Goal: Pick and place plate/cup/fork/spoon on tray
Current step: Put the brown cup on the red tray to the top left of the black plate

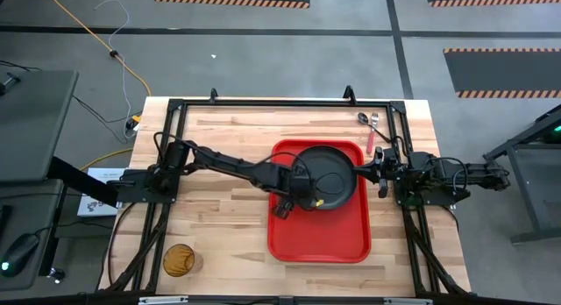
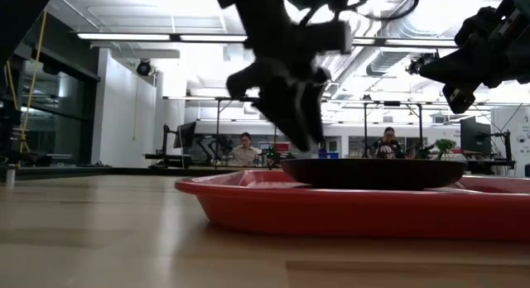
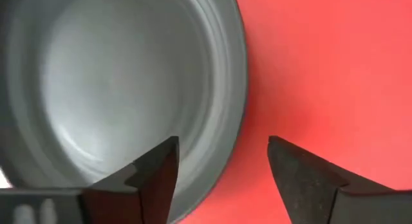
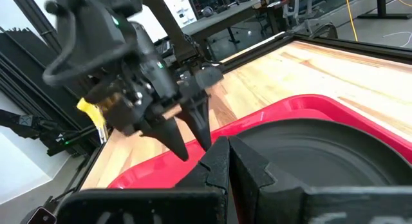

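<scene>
Plate (image 1: 329, 172) on tray (image 1: 317, 239), left gripper (image 3: 222, 161) open astride rim; cup (image 1: 179, 259) far.

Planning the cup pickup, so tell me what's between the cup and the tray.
Only bare wooden table: in the high view, nothing lies between the cup near the front left corner and the tray.

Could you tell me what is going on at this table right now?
The plate sits on the red tray. The left gripper is at the plate's rim, open, with one finger over the plate and one over the tray. The right gripper is shut and empty, waiting at the tray's right edge. The cup stands on the table near the front left corner, and the fork and spoon lie near the back right.
</scene>
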You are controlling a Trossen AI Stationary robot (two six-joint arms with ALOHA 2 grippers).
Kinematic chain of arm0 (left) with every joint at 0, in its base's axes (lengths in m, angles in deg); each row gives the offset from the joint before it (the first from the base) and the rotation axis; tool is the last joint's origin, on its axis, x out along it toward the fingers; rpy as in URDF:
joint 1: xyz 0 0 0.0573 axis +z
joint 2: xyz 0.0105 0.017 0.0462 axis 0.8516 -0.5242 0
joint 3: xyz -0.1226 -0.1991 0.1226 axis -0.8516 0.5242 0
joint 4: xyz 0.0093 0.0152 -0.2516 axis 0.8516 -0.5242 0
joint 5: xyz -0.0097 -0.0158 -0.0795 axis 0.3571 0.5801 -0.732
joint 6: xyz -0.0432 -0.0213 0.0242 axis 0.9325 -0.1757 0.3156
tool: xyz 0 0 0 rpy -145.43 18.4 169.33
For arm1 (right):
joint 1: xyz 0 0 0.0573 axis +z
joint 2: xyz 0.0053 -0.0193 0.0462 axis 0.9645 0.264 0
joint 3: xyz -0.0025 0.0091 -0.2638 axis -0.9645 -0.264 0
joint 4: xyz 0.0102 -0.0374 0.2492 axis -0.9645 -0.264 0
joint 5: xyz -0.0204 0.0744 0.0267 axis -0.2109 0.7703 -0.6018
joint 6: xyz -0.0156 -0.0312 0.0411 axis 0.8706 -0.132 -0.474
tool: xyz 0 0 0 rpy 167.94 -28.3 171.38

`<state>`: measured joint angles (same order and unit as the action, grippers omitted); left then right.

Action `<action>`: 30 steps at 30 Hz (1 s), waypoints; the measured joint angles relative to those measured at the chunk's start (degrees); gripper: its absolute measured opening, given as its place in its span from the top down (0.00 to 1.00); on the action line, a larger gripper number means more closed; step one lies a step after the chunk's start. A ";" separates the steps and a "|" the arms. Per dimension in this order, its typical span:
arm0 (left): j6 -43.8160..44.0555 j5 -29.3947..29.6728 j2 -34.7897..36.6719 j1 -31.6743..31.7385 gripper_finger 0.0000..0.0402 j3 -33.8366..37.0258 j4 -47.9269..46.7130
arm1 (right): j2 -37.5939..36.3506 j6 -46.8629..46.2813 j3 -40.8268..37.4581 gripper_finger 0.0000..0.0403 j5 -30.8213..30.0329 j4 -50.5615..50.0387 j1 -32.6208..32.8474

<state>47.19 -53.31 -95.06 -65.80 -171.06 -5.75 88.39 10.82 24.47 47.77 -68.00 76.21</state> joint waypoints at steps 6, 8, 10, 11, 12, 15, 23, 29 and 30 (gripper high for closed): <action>2.78 0.41 2.09 0.00 0.42 -5.22 -5.53 | -0.02 0.00 0.00 1.00 -0.02 0.00 0.00; 3.93 0.43 2.58 0.02 0.42 -6.70 -4.94 | -0.02 0.02 -0.02 1.00 0.00 0.02 0.00; 4.28 0.43 2.81 0.09 0.42 -7.87 -5.56 | -0.04 0.01 0.00 1.00 -0.01 0.02 0.00; 4.28 0.43 2.81 0.09 0.42 -8.58 -5.58 | -0.13 0.02 0.00 1.00 0.00 0.01 0.00; 4.30 0.43 2.77 0.09 0.42 -9.38 -6.05 | -0.05 0.02 0.00 1.00 0.00 0.02 0.01; 4.35 0.45 2.77 0.09 0.42 -12.00 -7.56 | 0.00 0.02 0.00 1.00 0.00 0.01 0.01; 3.87 4.49 2.83 0.50 0.42 -20.29 -11.48 | -0.02 0.01 0.00 1.00 0.00 0.02 0.02; 6.11 5.28 2.79 1.09 0.42 -25.18 -20.59 | -0.02 0.00 0.00 1.00 0.00 0.02 0.02; 7.66 5.24 2.79 0.98 0.42 -25.66 -22.90 | -0.02 0.01 0.00 1.00 -0.01 0.01 0.01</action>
<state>54.85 -48.08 -92.27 -64.83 -196.71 -28.66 88.36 10.84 24.47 47.76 -68.00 76.22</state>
